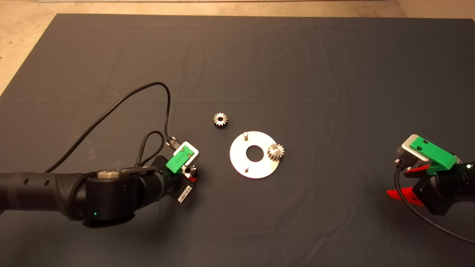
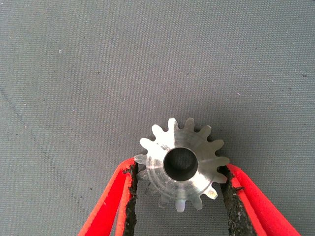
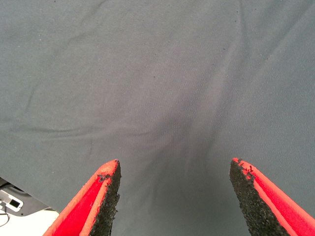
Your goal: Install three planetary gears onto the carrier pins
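My left gripper (image 1: 190, 174) is left of the disc, low over the mat, and shut on a planetary gear (image 2: 194, 147); in the left wrist view (image 2: 179, 168) both pads press its teeth. This silvery gear also shows in the head view (image 1: 189, 170). The shiny ring-shaped disc (image 1: 237, 154) lies mid-mat with two bare carrier pins (image 1: 245, 135) (image 1: 246, 169). A second gear (image 1: 275, 151) sits at the disc's right rim and hides the third pin. A third gear (image 1: 220, 119) lies flat on the mat beyond the disc's left. My right gripper (image 1: 400, 182) is open and empty at the right edge, as its wrist view shows (image 3: 174, 164).
A black cable (image 1: 122, 100) loops from the left wrist over the mat behind the left arm. The dark mat (image 1: 297, 66) has light wrinkles. Bare floor shows beyond its far-left corner (image 1: 22, 33).
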